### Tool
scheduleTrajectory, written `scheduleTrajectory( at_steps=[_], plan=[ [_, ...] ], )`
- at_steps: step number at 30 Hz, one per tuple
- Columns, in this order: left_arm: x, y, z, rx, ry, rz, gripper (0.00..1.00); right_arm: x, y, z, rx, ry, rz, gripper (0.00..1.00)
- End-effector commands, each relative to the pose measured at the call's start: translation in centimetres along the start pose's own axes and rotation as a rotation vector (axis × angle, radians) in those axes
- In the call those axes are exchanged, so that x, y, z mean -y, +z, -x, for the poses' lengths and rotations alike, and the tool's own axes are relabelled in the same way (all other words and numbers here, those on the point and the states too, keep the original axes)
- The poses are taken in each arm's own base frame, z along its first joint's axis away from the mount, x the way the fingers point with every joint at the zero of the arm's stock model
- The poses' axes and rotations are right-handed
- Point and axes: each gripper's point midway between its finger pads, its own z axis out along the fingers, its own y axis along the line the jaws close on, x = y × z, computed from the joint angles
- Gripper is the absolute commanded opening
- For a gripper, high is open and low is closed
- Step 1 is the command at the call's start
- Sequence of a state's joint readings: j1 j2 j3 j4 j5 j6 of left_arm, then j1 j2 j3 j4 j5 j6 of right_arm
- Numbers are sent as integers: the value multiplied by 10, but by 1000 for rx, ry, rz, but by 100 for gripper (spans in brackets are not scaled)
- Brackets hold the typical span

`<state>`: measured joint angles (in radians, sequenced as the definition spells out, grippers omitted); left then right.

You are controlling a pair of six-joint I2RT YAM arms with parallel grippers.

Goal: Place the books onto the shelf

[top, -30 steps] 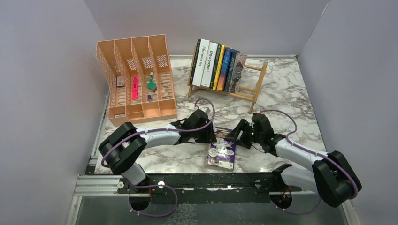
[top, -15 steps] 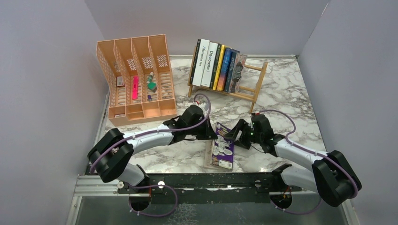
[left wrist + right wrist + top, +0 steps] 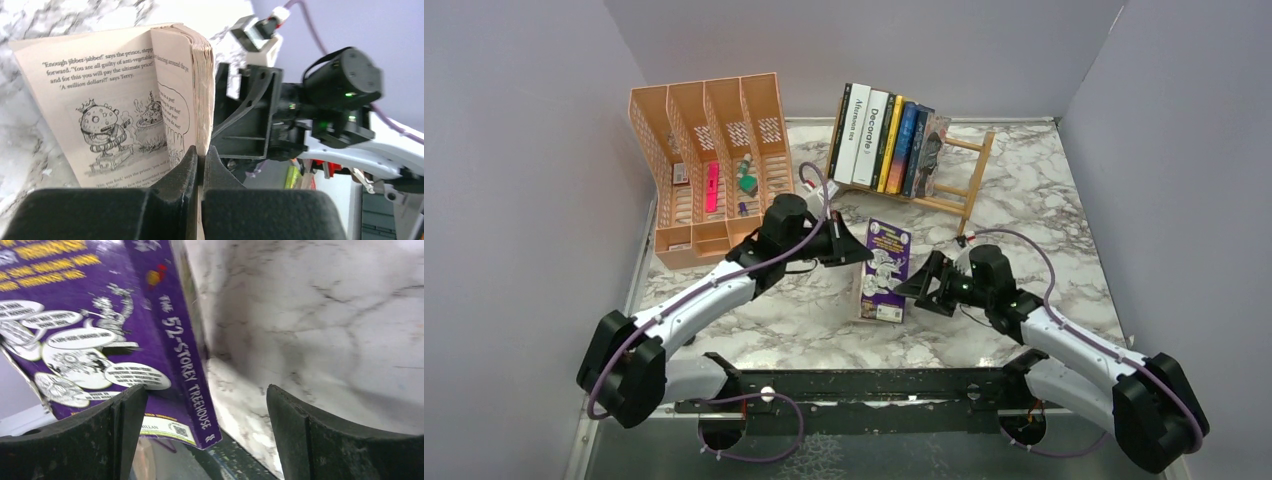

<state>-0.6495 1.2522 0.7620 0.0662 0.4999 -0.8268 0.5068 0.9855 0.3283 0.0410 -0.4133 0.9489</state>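
Bright, even light from above fills the top view, sharp throughout. Beside the purple book (image 3: 885, 270), a soft shadow darkens the surface (image 3: 1044, 210). Close up, the book's cover is blurred, its pages' top edge washed pale.

Purple paperback book (image 3: 182, 365), spine: I read "THE 52-STOREY TREEHOUSE".
Cream paper page (image 3: 100, 105) inside it: I read "Enough jibber-jabber!" says the prince; "A million dollars!" says Terry.
White paperback book (image 3: 873, 135), spine: "Decorate".
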Motion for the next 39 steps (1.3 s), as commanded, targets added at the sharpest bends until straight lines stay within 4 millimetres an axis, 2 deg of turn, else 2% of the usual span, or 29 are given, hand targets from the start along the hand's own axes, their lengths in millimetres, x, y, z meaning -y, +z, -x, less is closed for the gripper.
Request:
scheduleTrajectory(
  at_steps=[1,6,10,15,18,21,24,34,37,39],
  plan=[
    [71,-33,32,58,120,-243,0,-47,-12,-8,-47,17,241,95],
    [92,-48,42,72,146,-308,0,-94,-31,-2,-32,-86,470,95],
    [90,-50,46,83,151,-295,0,-125,-48,7,19,-222,574,95],
    [83,-52,45,93,148,-283,0,-144,-70,5,67,-338,686,89],
    [75,-52,45,91,138,-262,0,-150,-76,6,83,-375,701,82],
    [73,-53,45,86,138,-265,0,-146,-71,10,90,-364,660,72],
    [74,-54,43,78,148,-277,0,-144,-68,11,90,-363,645,67],
    [74,-55,28,19,170,-337,0,-158,-63,28,130,-353,662,62],
    [71,-54,26,18,167,-331,0,-162,-63,36,171,-326,676,50],
    [67,-53,28,25,170,-313,0,-161,-62,39,190,-311,670,37]
  ],
)
